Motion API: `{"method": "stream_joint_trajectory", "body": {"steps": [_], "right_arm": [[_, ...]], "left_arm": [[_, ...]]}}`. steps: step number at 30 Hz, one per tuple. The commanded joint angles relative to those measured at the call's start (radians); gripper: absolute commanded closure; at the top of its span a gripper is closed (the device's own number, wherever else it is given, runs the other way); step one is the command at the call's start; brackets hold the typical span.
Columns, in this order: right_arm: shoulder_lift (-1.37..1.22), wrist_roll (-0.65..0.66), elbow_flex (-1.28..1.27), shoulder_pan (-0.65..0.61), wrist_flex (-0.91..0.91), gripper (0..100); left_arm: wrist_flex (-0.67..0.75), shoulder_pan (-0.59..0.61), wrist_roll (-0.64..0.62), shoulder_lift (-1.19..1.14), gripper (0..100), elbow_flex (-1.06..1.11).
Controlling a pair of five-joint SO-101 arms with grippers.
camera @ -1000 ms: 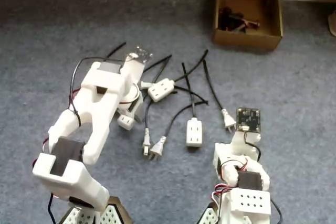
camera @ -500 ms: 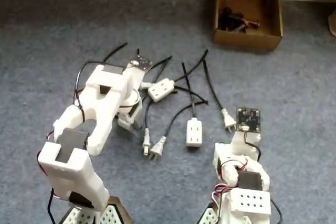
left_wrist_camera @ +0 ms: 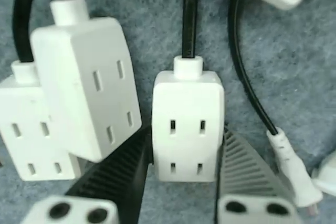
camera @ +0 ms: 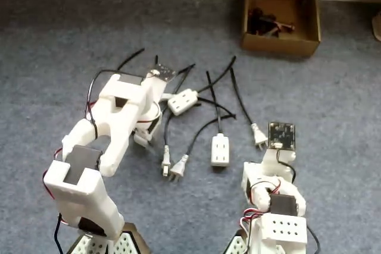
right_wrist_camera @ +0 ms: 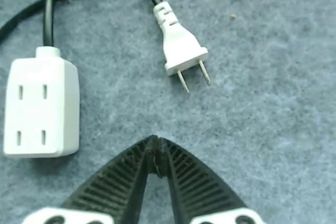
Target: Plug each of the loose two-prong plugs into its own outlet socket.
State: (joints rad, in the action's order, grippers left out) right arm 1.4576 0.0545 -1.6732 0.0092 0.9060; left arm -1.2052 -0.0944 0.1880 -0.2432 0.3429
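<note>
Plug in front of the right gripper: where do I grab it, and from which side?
Grip the plug across its white body, behind the prongs, coming down from above. It lies flat on the carpet, prongs pointing toward the right gripper.

Left tool hugs one outlet block on both sides, a second block crowding one finger. Open carpet separates the closed right tool from a two-prong plug.
</note>
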Motion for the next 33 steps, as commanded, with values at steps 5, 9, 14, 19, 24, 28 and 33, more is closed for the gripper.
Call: {"method": "stream_joint_trajectory", "body": {"steps": [5, 9, 14, 19, 24, 28, 33], "right_arm": [[0.007, 0.011, -0.062, 0.012, -0.025, 99.2], [0.007, 0.011, -0.062, 0.012, -0.025, 99.2], [0.007, 0.011, -0.062, 0.012, -0.025, 99.2], [0.007, 0.011, -0.062, 0.012, -0.025, 99.2], [0.007, 0.011, -0.062, 0.012, -0.025, 99.2], [0.007, 0.011, -0.062, 0.012, -0.025, 99.2], [0.007, 0.011, -0.062, 0.012, -0.025, 99.2]], "left_arm": [[-0.008, -0.099, -0.005, 0.008, 92, -0.045], [-0.009, -0.225, -0.002, 0.008, 92, -0.042], [-0.077, -0.335, 0.133, 0.01, 92, -0.047], [-0.107, -0.358, 0.187, 0.01, 92, -0.047], [-0.109, -0.418, 0.187, 0.012, 92, -0.067], [-0.109, -0.461, 0.184, 0.012, 92, -0.128], [-0.109, -0.458, 0.183, 0.002, 92, -0.166]]}}
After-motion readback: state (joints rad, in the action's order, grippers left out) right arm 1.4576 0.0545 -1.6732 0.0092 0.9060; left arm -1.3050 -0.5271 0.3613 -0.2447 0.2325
